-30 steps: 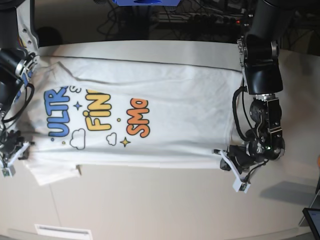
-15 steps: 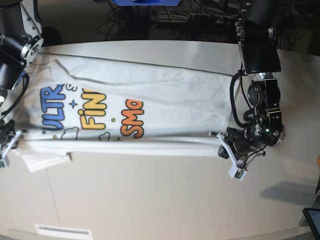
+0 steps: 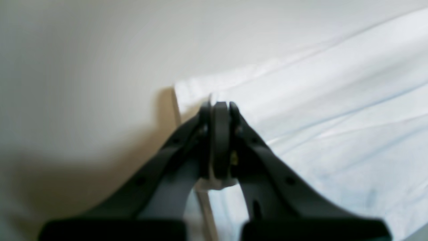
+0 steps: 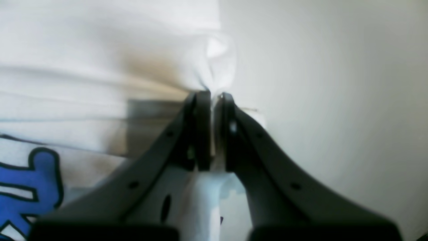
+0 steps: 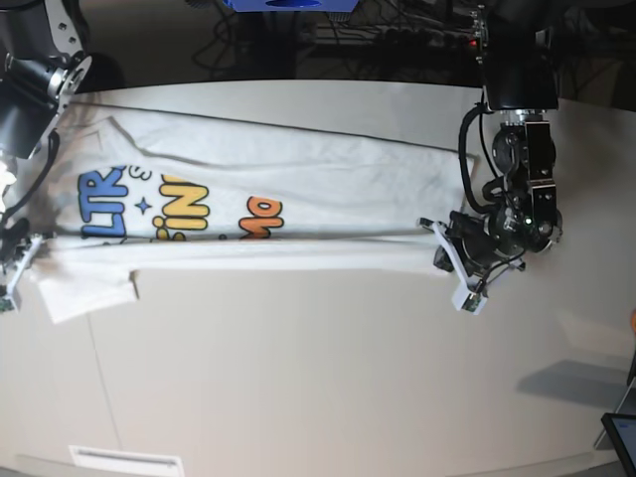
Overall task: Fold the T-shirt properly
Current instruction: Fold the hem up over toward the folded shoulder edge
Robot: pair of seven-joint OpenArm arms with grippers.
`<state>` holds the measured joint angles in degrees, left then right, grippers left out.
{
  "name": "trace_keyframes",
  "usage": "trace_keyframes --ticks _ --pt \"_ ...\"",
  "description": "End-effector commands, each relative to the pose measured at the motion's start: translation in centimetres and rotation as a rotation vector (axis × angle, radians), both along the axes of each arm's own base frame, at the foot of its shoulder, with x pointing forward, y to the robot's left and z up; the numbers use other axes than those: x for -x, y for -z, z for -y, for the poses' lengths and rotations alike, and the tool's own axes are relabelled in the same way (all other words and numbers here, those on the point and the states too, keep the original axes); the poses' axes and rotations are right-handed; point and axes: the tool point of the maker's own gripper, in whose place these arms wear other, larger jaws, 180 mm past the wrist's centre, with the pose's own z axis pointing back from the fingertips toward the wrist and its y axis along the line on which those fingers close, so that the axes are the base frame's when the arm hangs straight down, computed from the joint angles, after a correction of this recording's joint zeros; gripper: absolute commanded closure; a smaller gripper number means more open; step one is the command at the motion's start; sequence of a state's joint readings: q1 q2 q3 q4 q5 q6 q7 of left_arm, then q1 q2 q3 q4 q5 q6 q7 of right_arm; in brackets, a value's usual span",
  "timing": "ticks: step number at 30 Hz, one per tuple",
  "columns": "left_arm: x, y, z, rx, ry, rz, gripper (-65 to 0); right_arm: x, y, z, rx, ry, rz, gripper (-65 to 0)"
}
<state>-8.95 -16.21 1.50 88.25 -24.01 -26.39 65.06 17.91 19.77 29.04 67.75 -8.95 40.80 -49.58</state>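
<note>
The white T-shirt (image 5: pixel 298 179) lies stretched across the table, its blue, yellow and orange lettering (image 5: pixel 169 204) partly covered by a raised near edge folded over it. At the right of the base view my left gripper (image 5: pixel 437 243) is shut on the T-shirt's hem corner; the left wrist view shows the black fingers (image 3: pixel 220 105) pinched on white cloth (image 3: pixel 334 100). My right gripper (image 5: pixel 25 260), at the left edge, is shut on the shoulder end, with cloth (image 4: pixel 83 67) bunched between its tips (image 4: pixel 214 95). A sleeve (image 5: pixel 84 293) hangs out below the fold.
Beige table (image 5: pixel 298 378) extends in front of the shirt. Cables (image 5: pixel 397 40) run along the dark back edge. A dark screen corner (image 5: pixel 621 437) sits at the bottom right, and a white strip (image 5: pixel 124 460) lies near the front edge.
Both grippers have carried the shirt's near edge toward the far side of the table. The fold now covers more of the lettering, and the sleeve has followed.
</note>
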Motion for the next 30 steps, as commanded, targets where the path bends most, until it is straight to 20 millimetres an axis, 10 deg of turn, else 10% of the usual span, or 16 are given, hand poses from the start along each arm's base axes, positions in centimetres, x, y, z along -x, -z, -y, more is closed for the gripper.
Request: trace_keyframes --ticks 1,13,23,30 --pt "-0.8 -1.2 -1.2 -0.033 -0.016 0.038 0.0 -0.5 -1.7 1.3 0.039 0.024 0.032 -0.3" --pt "1.8 1.4 -0.7 -0.029 -0.004 -0.034 0.0 0.9 0.6 -0.5 0.007 0.019 -0.028 -1.6" --pt "3.7 2.9 -0.6 -0.029 -0.003 -0.082 0.0 0.7 -3.7 0.6 0.121 0.012 0.051 -37.3" --pt "4.2 3.4 -0.6 -0.025 -0.002 -0.089 0.0 -1.4 -6.2 0.4 0.132 0.001 0.127 -41.2"
